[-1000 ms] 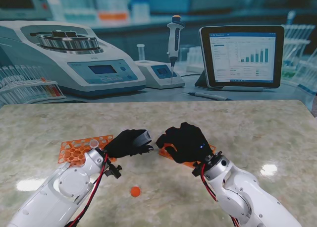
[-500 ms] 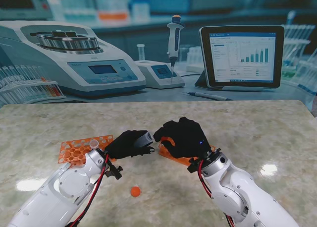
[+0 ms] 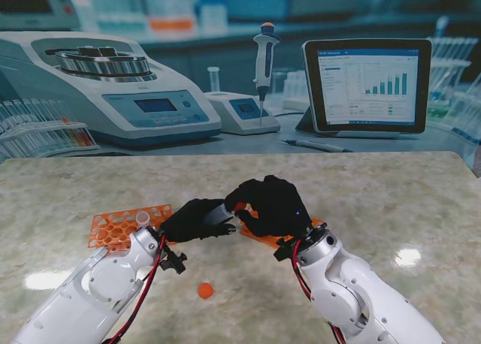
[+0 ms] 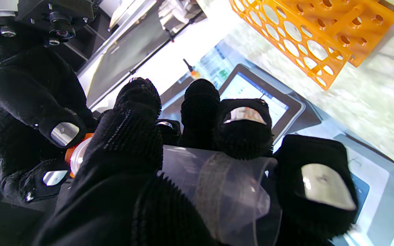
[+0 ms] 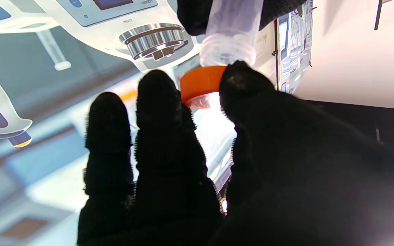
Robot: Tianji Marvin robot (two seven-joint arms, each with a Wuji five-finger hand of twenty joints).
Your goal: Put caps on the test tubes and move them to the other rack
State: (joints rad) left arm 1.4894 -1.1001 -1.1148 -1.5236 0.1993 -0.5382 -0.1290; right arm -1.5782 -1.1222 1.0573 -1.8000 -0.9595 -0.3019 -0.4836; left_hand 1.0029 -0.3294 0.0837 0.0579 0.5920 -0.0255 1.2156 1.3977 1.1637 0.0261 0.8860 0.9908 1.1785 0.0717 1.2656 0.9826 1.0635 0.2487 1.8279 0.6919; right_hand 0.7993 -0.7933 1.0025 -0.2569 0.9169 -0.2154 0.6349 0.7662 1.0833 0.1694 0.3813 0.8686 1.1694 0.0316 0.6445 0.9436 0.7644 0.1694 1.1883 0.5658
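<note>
A pale marbled table top [image 3: 361, 186] is seen to carry the work, and behind it a printed laboratory backdrop [image 3: 225, 66] showing a centrifuge, a pipette and a tablet.

On the table two orange racks are laid: the left rack [image 3: 120, 225], near the left forearm, with one uncapped tube [image 3: 142, 218] standing a little right of its middle, and the right rack [image 3: 279, 239], largely hidden under the right hand. No capped tube can be made out in either rack, so the task is judged to be at an early stage.

Between the racks, above the table, a clear test tube [image 3: 219, 212] is gripped by the left hand [image 3: 194, 218], lying roughly level with its open mouth turned toward the right hand [image 3: 270, 206]. An orange cap [image 5: 200, 82] is pinched between the right thumb and fingers and is held just short of the tube's mouth; it is not yet seated.

A loose orange cap [image 3: 205, 290] is left on the table nearer to me. Seating this cap, the transfer, and the capping of the standing tube are judged to remain.
</note>
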